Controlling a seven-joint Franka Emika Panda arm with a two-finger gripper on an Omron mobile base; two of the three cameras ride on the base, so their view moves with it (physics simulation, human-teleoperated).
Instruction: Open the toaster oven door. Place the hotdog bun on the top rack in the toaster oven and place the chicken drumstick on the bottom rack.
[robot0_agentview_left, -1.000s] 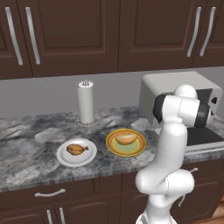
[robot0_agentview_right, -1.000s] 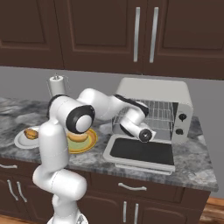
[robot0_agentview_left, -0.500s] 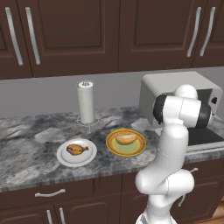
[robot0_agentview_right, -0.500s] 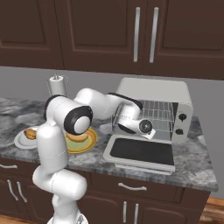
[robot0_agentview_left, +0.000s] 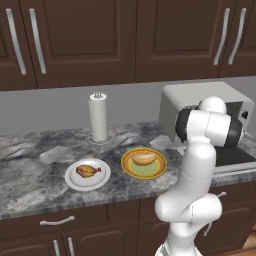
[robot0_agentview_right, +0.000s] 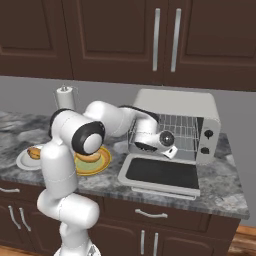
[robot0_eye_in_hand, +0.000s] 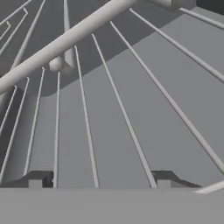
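Observation:
The toaster oven (robot0_agentview_right: 177, 102) stands at the right of the counter with its door (robot0_agentview_right: 160, 172) folded flat down in front of it. Wire racks (robot0_agentview_right: 186, 131) show inside. My hand (robot0_agentview_right: 152, 139) sits at the left of the oven mouth, just above the door. My gripper (robot0_eye_in_hand: 103, 180) is open, nothing between its fingertips (robot0_eye_in_hand: 40, 178), and it looks close along a wire rack (robot0_eye_in_hand: 122, 113); I cannot tell which rack. The hotdog bun (robot0_agentview_left: 144, 159) lies on a yellow plate (robot0_agentview_left: 160, 170). The chicken drumstick (robot0_agentview_left: 87, 171) lies on a white plate (robot0_agentview_left: 75, 181) to its left.
A paper towel holder (robot0_agentview_left: 98, 117) stands at the back of the counter behind the plates. Dark wall cabinets (robot0_agentview_left: 100, 35) hang above. My arm (robot0_agentview_right: 107, 117) reaches across the yellow plate (robot0_agentview_right: 103, 162) in the right base view. The counter's front edge (robot0_agentview_left: 75, 205) runs near the plates.
My hand has risen a little and shifted toward the oven mouth. The jaws have spread slightly wider. Plates, bun and drumstick have not moved.

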